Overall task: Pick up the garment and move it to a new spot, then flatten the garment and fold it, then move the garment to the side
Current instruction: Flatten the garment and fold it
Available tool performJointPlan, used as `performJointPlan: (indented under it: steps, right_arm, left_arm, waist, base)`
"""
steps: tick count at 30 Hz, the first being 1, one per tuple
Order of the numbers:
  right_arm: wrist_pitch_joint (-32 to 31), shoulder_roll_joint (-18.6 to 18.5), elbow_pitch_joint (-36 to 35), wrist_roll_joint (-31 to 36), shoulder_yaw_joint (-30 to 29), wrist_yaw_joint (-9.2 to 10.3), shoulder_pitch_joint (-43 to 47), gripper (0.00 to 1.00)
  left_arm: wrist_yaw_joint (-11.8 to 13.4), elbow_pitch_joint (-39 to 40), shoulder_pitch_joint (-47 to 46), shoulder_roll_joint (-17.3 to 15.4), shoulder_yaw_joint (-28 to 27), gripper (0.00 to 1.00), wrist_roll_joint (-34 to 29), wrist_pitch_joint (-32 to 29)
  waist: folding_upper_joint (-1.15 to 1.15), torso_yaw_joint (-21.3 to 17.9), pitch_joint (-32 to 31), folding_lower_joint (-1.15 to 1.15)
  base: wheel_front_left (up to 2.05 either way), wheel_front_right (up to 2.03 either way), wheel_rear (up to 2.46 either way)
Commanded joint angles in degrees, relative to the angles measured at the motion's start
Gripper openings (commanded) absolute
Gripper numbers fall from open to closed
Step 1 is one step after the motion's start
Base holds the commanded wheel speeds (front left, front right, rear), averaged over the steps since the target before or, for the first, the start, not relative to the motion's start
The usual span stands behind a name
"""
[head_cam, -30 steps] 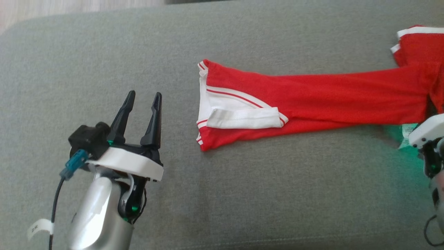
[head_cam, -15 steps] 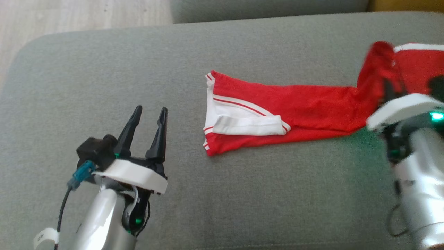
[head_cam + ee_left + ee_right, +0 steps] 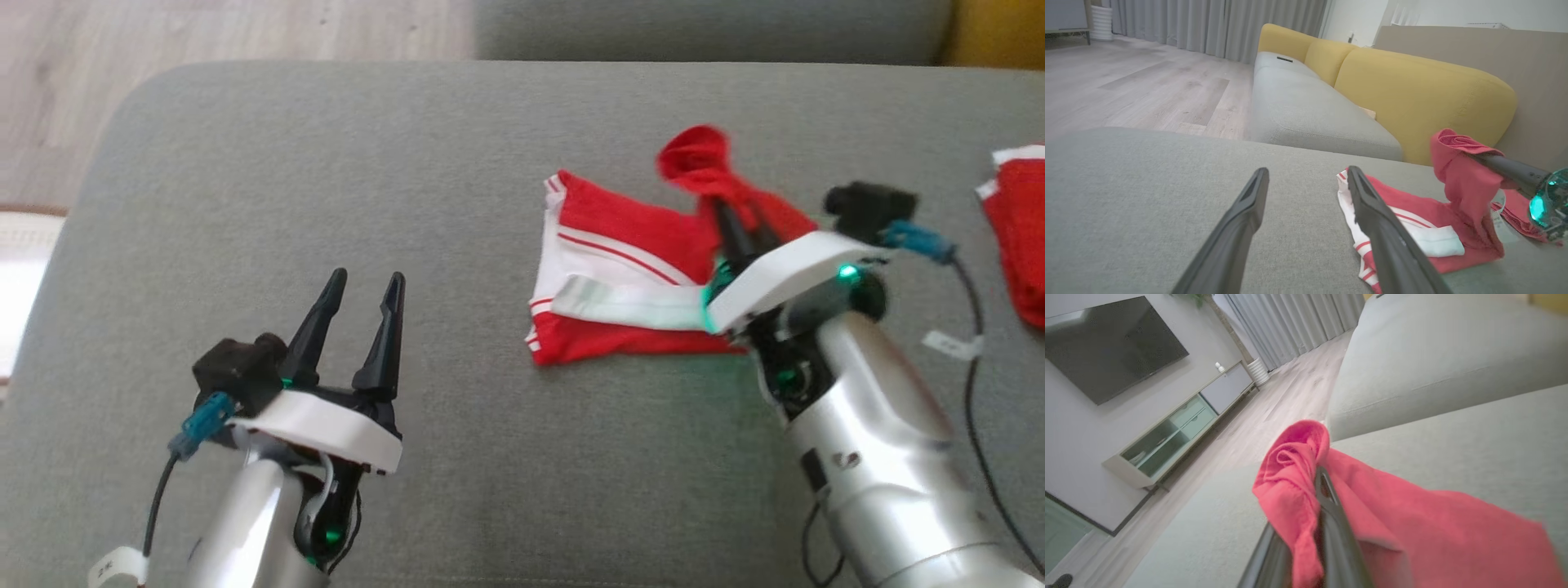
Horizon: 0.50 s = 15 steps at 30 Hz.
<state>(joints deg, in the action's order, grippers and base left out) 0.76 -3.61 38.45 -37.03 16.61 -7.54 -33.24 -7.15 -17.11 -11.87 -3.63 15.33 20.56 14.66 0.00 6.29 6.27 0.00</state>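
The garment (image 3: 620, 245) is red with white trim and lies on the grey sofa cushion (image 3: 457, 163). My right gripper (image 3: 722, 204) is shut on a bunched red fold of it, lifted above the white-trimmed end. In the right wrist view the red cloth (image 3: 1294, 477) wraps over the tips of the right gripper (image 3: 1321, 475). My left gripper (image 3: 366, 282) stands open and empty to the left of the garment, apart from it. The left wrist view has the left gripper (image 3: 1307, 173) beside the garment (image 3: 1412, 216).
A red and white piece of cloth (image 3: 1016, 229) lies at the right edge; the arm hides whether it joins the garment. A second grey cushion (image 3: 710, 28) and a yellow backrest (image 3: 1412, 90) stand beyond. Wooden floor (image 3: 245, 33) lies past the cushion's left corner.
My right gripper has carried the garment's right part leftward and up, doubling it over toward the white-trimmed end. The head camera has shifted too. The left gripper stays open but has moved a little.
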Motion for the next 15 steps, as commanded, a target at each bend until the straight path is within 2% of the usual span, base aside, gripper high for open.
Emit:
performJointPlan:
  steps: [1, 15]
  right_arm:
    - [0.83, 0.71, -1.25, -0.99, 1.51, 0.05, -1.11, 0.00]
    - [10.50, 0.72, 12.82, -13.26, 16.23, 0.05, -6.46, 0.00]
  left_arm:
    - [-0.34, 1.47, -1.93, -0.78, -1.87, 1.00, 0.35, 0.34]
    - [-0.34, 0.77, -2.58, -0.11, 0.15, 1.00, 0.70, 0.34]
  waist:
    - [0.00, 0.78, 0.35, 0.00]
    - [0.00, 6.53, 1.80, 0.00]
  base:
    - [0.00, 0.00, 0.00]
    - [0.00, 0.00, 0.00]
